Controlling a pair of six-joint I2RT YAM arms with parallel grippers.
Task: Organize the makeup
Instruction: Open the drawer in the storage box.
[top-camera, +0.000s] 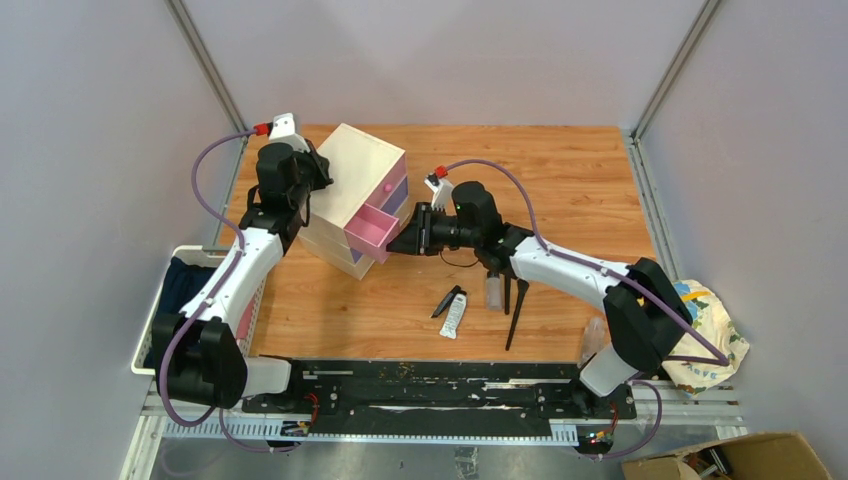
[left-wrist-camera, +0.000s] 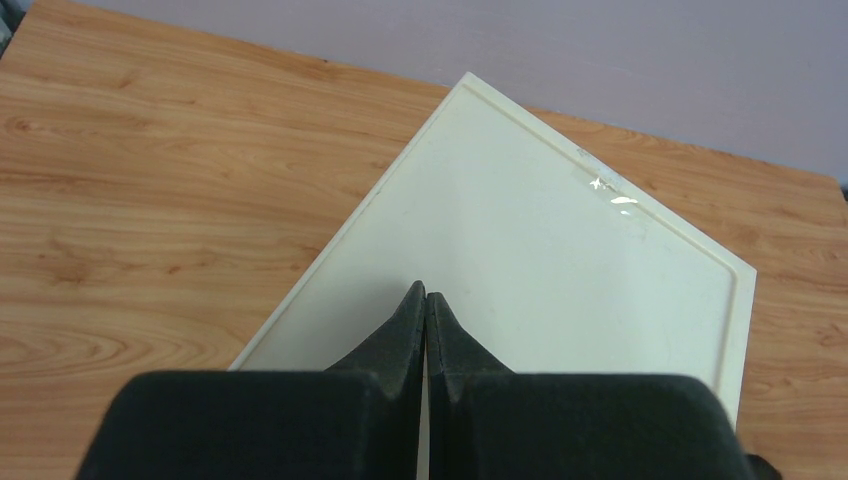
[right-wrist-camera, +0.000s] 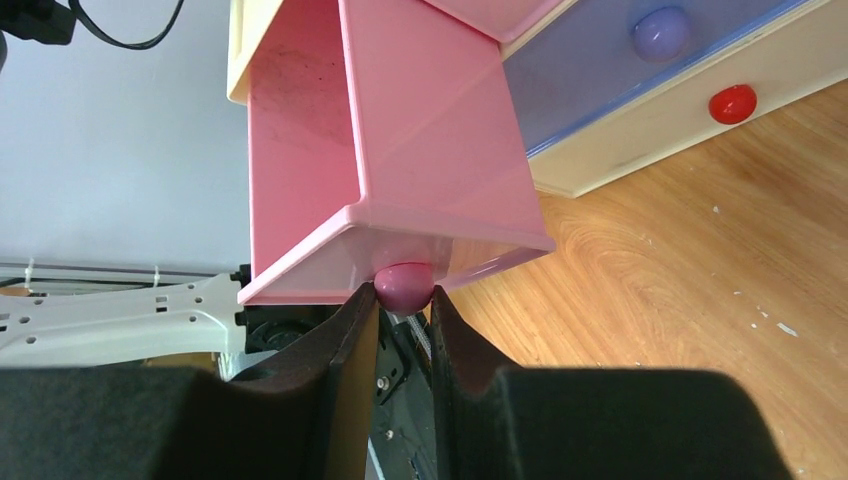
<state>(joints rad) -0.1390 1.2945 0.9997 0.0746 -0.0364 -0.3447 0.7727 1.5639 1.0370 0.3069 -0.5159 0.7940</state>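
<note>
The right pincer (top-camera: 393, 245) meets the open pink drawer (top-camera: 368, 226); white tube (top-camera: 454, 316) lies nearby.

On my feeds: box (top-camera: 352, 170) cream, one drawer (top-camera: 368, 230) pink, its knob (right-wrist-camera: 403, 283) magenta. Second drawer front (right-wrist-camera: 600, 75) lilac with a purple knob (right-wrist-camera: 660, 30); third knob (right-wrist-camera: 732, 103) red. Table (top-camera: 580, 200) orange-brown wood grain. Tube (top-camera: 454, 318) white, brush (top-camera: 517, 318) black. Left gripper (left-wrist-camera: 426, 300) and right gripper (right-wrist-camera: 403, 297) both black.

No text, label or number can be read anywhere.
</note>
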